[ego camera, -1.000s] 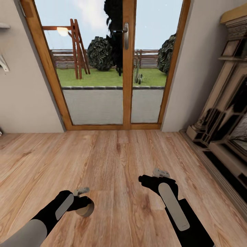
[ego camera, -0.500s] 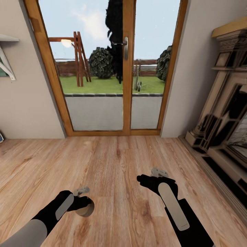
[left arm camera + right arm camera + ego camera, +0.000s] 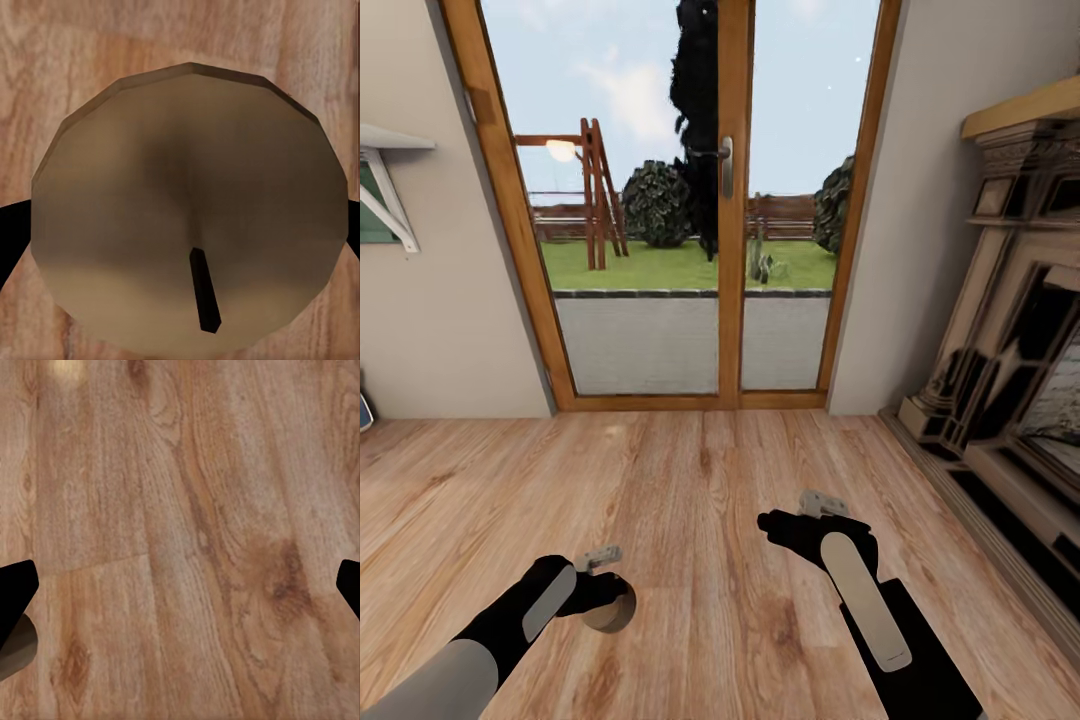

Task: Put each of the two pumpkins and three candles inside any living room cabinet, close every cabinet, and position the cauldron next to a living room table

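Observation:
My left gripper (image 3: pixel 603 597) is shut on a candle (image 3: pixel 610 610), a stubby grey-beige cylinder, low at the left of the head view and just above the wooden floor. In the left wrist view the candle's round top (image 3: pixel 187 202) with its dark wick sits between the two black fingers. My right gripper (image 3: pixel 780 524) hangs open over the floor at the lower right with nothing between its fingers. The right wrist view has its black fingertips (image 3: pixel 15 589) wide apart over bare planks, with a sliver of the candle (image 3: pixel 13 649) at the edge.
Glazed double doors (image 3: pixel 725 200) in a wooden frame stand straight ahead, with a garden beyond. A carved fireplace (image 3: pixel 1010 330) runs along the right wall. A small wall shelf (image 3: pixel 385 150) hangs at the left. Wooden floor (image 3: pixel 700 480) stretches between me and the doors.
The whole head view has shifted: the doors and fireplace sit lower and a little farther off, so the camera has moved. Both arms hold the same pose, and the candle stays gripped.

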Available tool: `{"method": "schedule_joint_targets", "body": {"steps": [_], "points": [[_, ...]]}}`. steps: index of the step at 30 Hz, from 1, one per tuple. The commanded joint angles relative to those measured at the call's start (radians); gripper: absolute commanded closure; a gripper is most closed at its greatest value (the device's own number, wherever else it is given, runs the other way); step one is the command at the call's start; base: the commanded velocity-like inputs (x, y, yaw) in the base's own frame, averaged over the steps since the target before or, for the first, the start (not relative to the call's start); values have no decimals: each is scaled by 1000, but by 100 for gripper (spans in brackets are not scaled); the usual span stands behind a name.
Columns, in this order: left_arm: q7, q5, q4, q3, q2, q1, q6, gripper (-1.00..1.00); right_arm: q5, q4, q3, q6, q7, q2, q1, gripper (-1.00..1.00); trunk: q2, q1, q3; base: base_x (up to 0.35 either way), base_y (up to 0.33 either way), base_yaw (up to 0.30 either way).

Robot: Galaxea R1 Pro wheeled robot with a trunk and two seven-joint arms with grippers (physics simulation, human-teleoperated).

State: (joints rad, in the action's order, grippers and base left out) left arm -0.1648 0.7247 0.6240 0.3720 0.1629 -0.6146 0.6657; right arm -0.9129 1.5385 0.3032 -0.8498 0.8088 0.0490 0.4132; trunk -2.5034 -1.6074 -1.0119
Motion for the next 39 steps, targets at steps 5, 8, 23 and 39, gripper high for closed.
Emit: {"method": "schedule_joint_targets", "body": {"steps": [5,8,23,39], "points": [[-9,10,2,7,1,-1,2,100,-9,-2,1,-3,10,0,1,-100,0,1,-5,0,0,0],[-8,10,2,7,1,-1,2,100,-9,-3,1,-3,10,0,1,-100,0,1,-10,0,0,0],[-9,10,2,14,-3,-1,1,100,-11,-4,2,-3,10,0,1,-100,3,6,15,0,0,0],[-9,10,2,18,-3,-1,1,100,-11,-4,2,-3,10,0,1,-100,66,42,25,0,0,0]]}}
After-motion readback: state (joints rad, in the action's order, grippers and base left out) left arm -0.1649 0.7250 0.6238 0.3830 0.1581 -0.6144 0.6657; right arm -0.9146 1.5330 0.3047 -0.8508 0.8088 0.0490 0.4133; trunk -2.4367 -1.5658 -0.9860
